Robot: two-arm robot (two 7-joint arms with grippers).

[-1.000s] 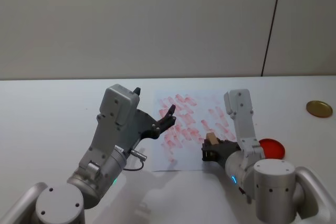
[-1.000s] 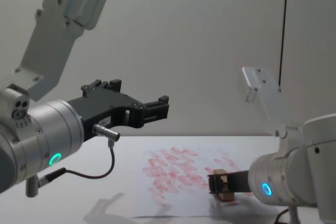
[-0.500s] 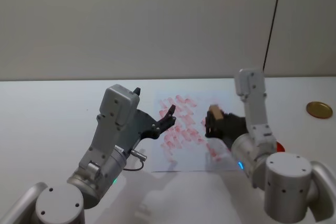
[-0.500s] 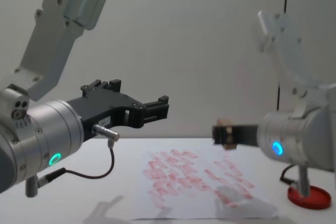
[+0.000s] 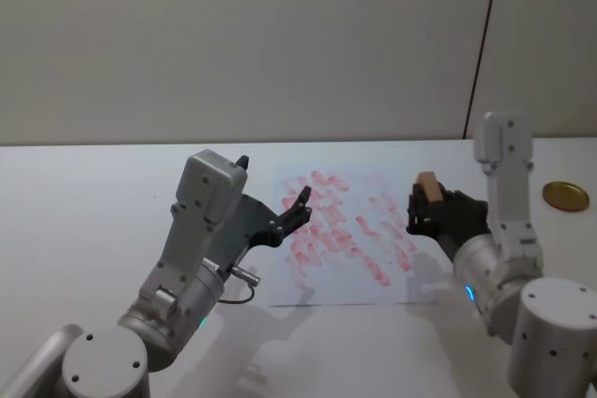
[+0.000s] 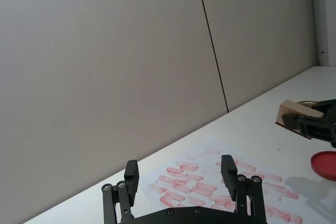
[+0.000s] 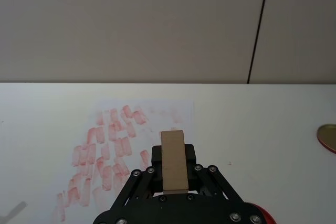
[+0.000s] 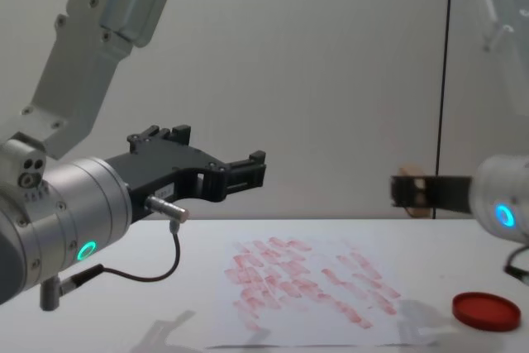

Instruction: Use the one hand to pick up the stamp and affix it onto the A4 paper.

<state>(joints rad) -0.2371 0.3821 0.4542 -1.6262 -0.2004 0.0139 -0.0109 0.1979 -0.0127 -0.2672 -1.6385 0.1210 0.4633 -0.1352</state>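
The right gripper (image 5: 423,202), clamped on the stamp (image 5: 429,185), had risen off the A4 paper (image 5: 341,235) and swung right; an imprint was probably made. The left gripper (image 5: 300,206) hovered, fingers apart.

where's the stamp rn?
The stamp is clamped in the right hand, held in the air off the right edge of the A4 paper, with the red ink dish further right.

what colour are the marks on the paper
Red-pink oblong marks cover the white A4 paper, clearest in the head view.
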